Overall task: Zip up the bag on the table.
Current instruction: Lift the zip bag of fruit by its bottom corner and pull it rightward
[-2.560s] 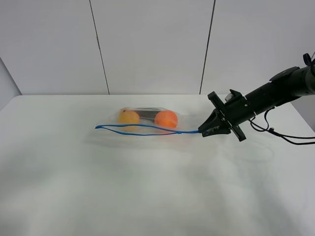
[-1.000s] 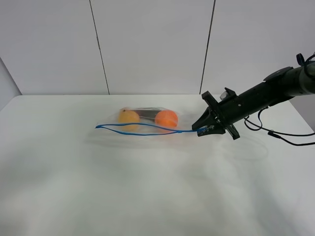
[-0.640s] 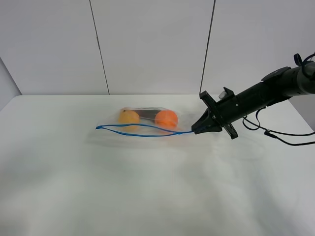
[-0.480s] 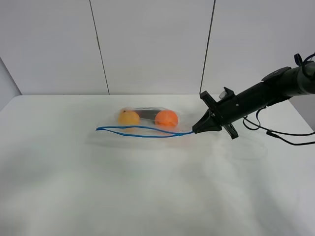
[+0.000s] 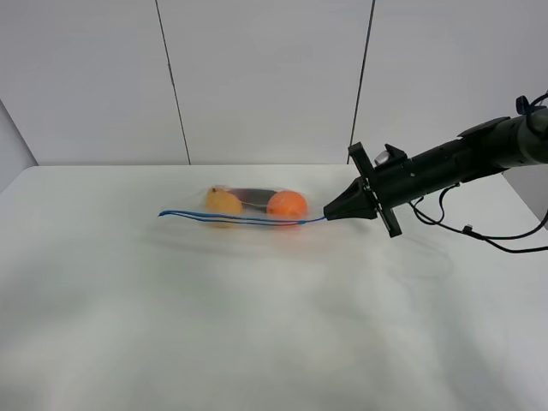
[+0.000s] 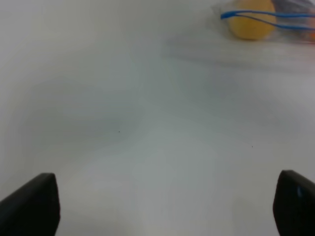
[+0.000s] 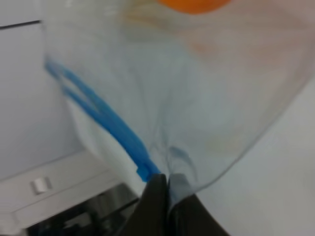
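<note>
The clear bag (image 5: 250, 208) lies on the white table (image 5: 257, 325) at the middle back, with two orange fruits (image 5: 287, 205) inside. Its blue zip strip (image 5: 240, 219) runs along the near edge, with a narrow gap at its left end. My right gripper (image 5: 330, 215) is shut on the bag's right corner at the zip end and holds it slightly raised. The right wrist view shows the shut fingertips (image 7: 156, 199) pinching the plastic beside the zip strip (image 7: 106, 115). My left gripper (image 6: 162, 206) is open above bare table, with the bag's left end (image 6: 256, 19) well ahead of it.
A grey panelled wall (image 5: 265, 77) stands behind the table. The right arm's cable (image 5: 479, 235) hangs over the table's right side. The left arm does not show in the exterior view.
My right gripper has moved left and up with the bag's corner. The zip strip's two sides have drawn closer together, and the bag has shifted slightly left.
</note>
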`<control>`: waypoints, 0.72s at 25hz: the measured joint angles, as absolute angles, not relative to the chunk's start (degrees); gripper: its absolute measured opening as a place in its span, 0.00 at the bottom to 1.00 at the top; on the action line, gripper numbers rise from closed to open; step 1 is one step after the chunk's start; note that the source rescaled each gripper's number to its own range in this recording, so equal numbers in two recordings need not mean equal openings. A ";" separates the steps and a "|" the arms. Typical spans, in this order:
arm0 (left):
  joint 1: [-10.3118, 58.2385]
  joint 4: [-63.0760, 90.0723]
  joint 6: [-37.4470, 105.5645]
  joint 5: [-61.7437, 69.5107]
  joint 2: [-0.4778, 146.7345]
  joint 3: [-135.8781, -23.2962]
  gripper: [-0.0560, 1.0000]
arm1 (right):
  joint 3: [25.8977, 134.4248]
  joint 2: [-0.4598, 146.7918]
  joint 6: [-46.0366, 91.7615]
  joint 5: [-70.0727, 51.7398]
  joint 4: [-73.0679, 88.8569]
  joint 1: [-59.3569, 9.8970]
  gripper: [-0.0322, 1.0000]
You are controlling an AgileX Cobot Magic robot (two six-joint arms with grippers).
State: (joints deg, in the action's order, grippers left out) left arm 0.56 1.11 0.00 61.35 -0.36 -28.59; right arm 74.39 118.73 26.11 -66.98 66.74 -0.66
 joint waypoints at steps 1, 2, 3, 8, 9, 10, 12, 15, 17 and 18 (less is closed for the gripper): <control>0.56 1.11 0.00 61.35 -0.36 -28.59 1.00 | 74.39 118.73 26.35 -67.73 67.98 -0.66 0.03; 0.56 1.11 0.00 61.35 -0.36 -28.59 1.00 | 74.39 118.73 26.40 -68.17 68.99 -0.66 0.03; 0.56 1.11 0.32 61.35 -0.36 -28.59 1.00 | 74.39 118.73 26.40 -68.47 69.81 -0.66 0.03; 0.56 1.11 0.00 61.35 -0.36 -28.59 1.00 | 74.39 118.73 26.59 -68.82 70.98 -2.50 0.03; 0.56 1.11 0.32 61.35 -0.36 -28.59 1.00 | 74.39 118.73 26.59 -68.70 70.98 -2.81 0.03; 0.56 1.11 0.00 61.35 -0.36 -28.59 1.00 | 74.39 118.73 26.59 -68.41 71.04 -3.05 0.03; 0.56 1.11 0.00 61.35 -0.36 -28.59 1.00 | 74.39 118.73 26.59 -67.70 71.04 -3.13 0.03; 0.56 1.11 0.00 61.35 -0.36 -28.59 1.00 | 74.39 118.73 26.59 -67.30 71.04 -3.13 0.03; 0.56 1.11 0.00 61.35 -0.36 -28.59 1.00 | 74.39 118.73 26.59 -67.30 71.04 -3.13 0.03; 0.56 1.11 0.00 61.35 -0.36 -28.59 1.00 | 74.39 118.73 26.59 -67.30 71.04 -3.13 0.03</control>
